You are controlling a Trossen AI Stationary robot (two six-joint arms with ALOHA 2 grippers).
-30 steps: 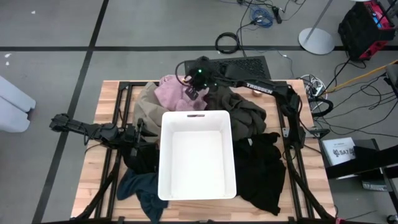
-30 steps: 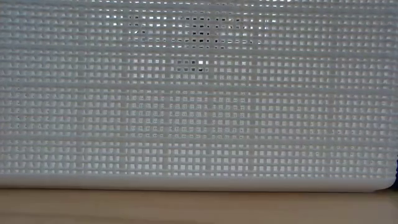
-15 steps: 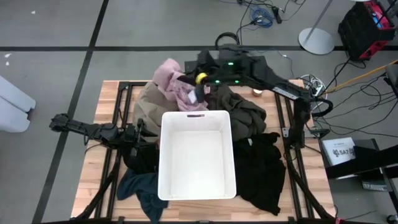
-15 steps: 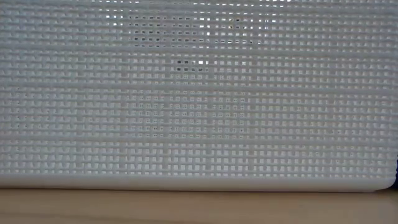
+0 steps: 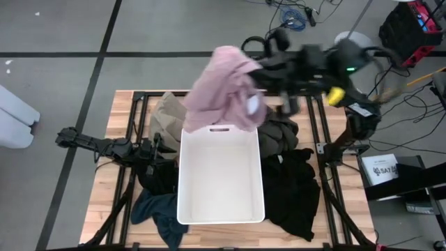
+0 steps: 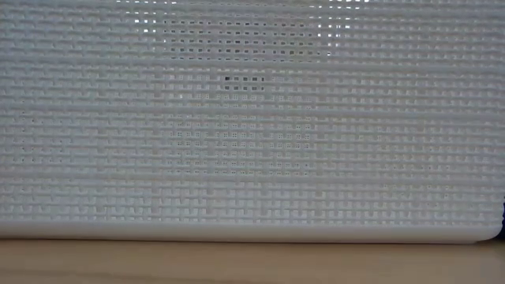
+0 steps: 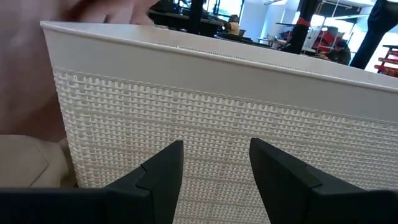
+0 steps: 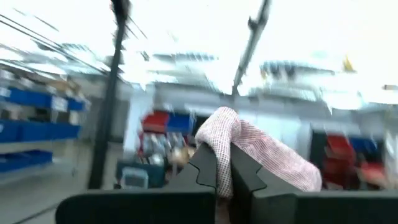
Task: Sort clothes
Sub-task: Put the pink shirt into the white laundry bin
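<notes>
From above, my right gripper (image 5: 259, 75) holds the pink garment (image 5: 224, 87) aloft over the bin's (image 5: 221, 209) far edge; my right wrist camera alone shows the fingers (image 8: 211, 168) pinched tight on its fabric. The low camera sees only bin mesh and a strip of table. Tan (image 5: 164, 117), olive (image 5: 280, 132), black (image 5: 296, 188) and teal (image 5: 162, 213) clothes ring the bin. My left gripper (image 7: 214, 165) waits spread, facing the bin wall.

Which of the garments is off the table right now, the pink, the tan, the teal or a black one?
The pink garment: it hangs in the air from the right gripper, shut on it above the white bin. The rest lie on the table.
</notes>
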